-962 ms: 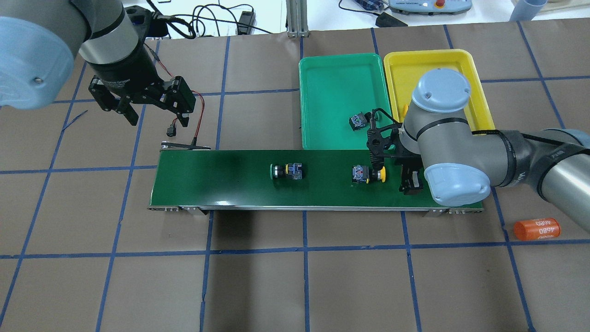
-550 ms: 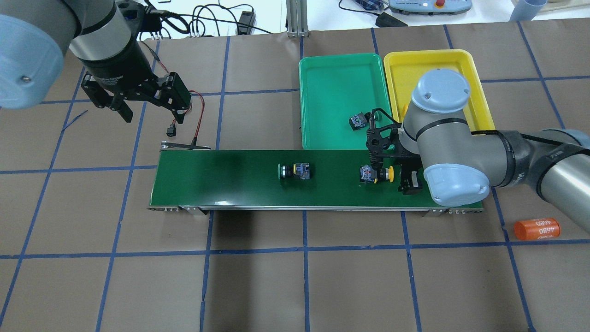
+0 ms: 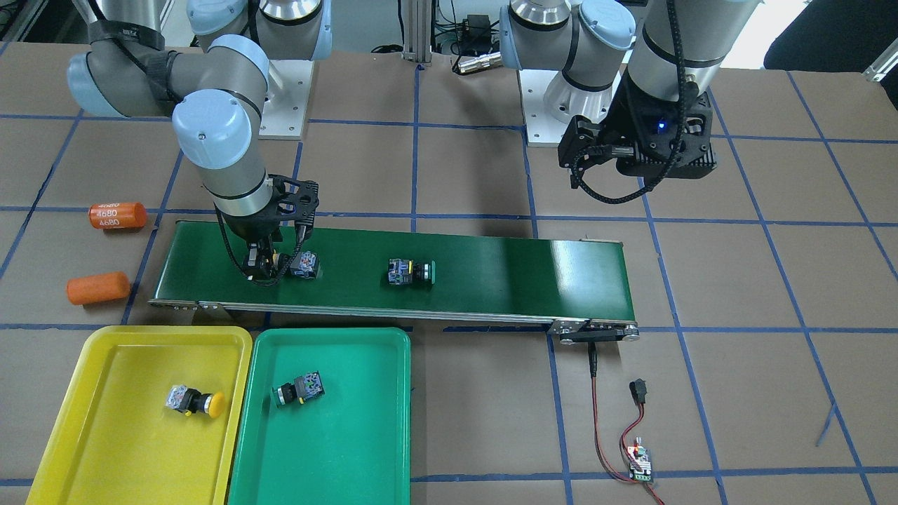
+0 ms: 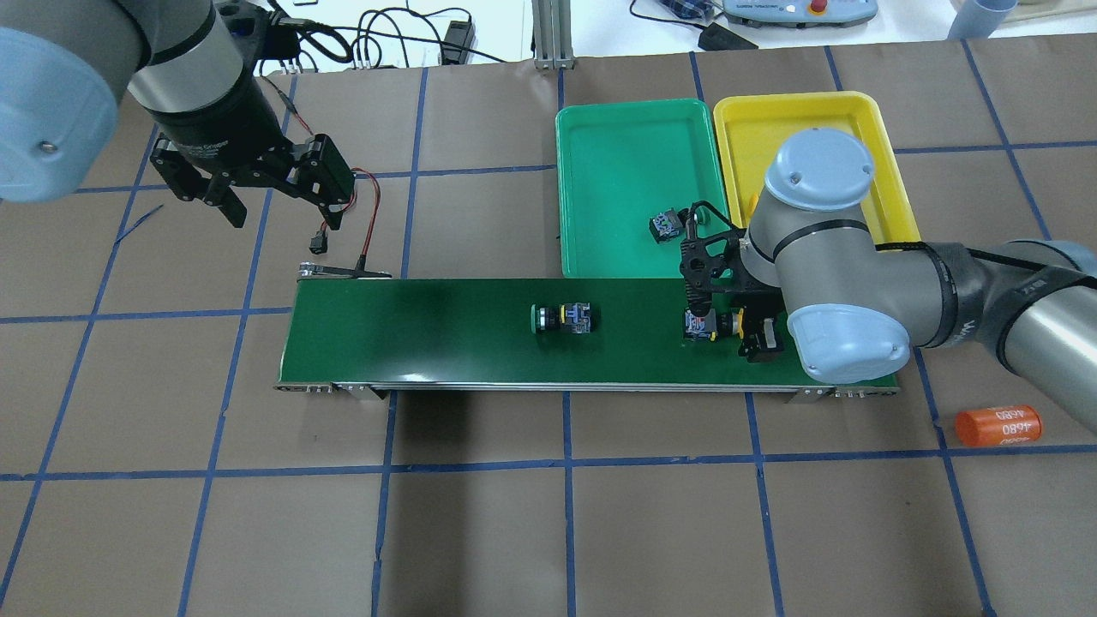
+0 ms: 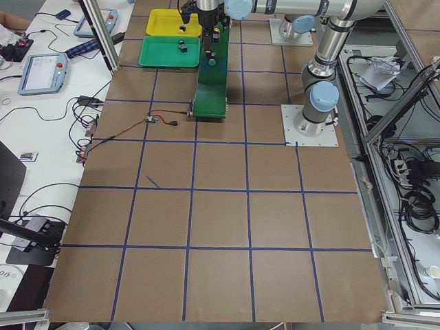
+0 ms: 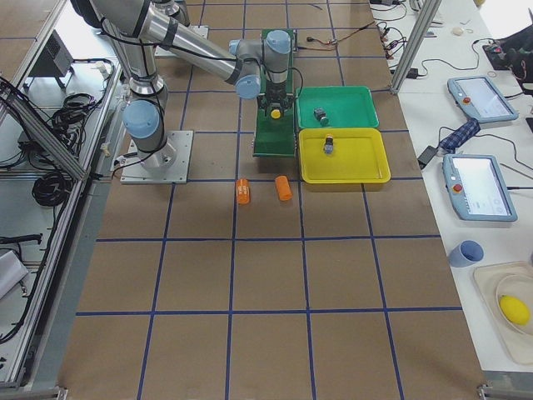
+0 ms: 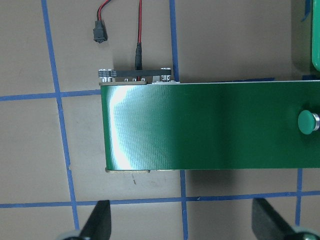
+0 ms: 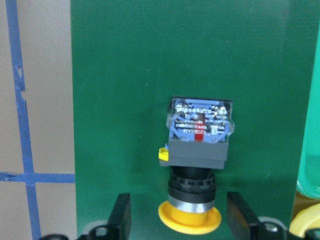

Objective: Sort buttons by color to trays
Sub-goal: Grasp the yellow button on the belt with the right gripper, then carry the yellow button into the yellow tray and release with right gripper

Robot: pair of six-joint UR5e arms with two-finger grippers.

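Toward the right edge of the table [image 4: 566, 531], on the conveyor belt [image 4: 428, 334], a yellow button [image 8: 197, 150] lay ungrasped between the spread jaws of my right gripper [image 8: 180, 212]. I judged it light, rigid, slick-capped: best pinched across its blocky body. My left gripper [image 4: 284, 210] hung open, empty.

A: Which colours are shown on the bench [image 4: 480, 531]?
B: Brown paper is crossed by blue grid lines; the conveyor belt [image 4: 428, 334] is dark green.
A: And elsewhere?
B: A yellow tray [image 3: 105, 449] and a green tray [image 3: 351, 435] are seen. The yellow-capped buttons [image 3: 191, 400] and green-capped buttons [image 4: 561, 318] are bodied in dark grey; the cylinders [image 3: 117, 215] are orange.
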